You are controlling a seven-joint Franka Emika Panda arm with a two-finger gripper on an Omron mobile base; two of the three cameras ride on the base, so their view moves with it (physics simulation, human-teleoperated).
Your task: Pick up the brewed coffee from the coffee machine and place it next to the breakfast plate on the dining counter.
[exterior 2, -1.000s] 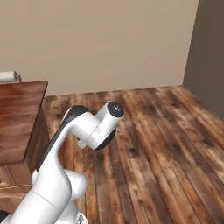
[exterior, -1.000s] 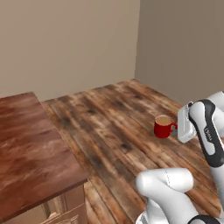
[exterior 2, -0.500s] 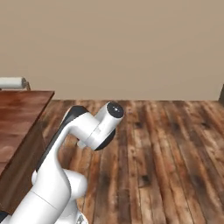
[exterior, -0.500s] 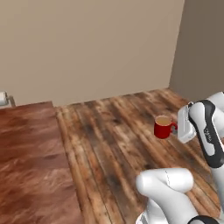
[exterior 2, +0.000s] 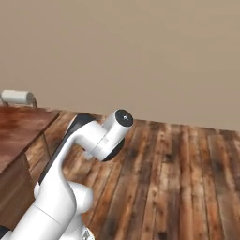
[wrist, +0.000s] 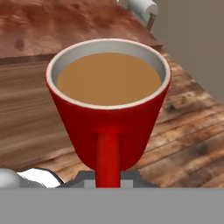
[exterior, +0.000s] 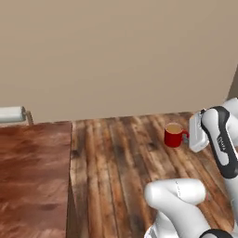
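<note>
Mug [wrist: 108, 105] handle clamped between the fingers [wrist: 131, 175]

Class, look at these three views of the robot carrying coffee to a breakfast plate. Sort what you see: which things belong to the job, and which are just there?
Part of the job:
- red mug of coffee, jaws shut on its handle
- gripper
- dining counter

Just there:
- white stool cushion by the counter
- wood floor
- beige wall

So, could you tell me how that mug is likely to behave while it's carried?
The mug looks rigid, so probably won't flex. Coffee sits near the rim, so tilting or jolts would likely spill it. Held by its handle alone, it may swing.
</note>
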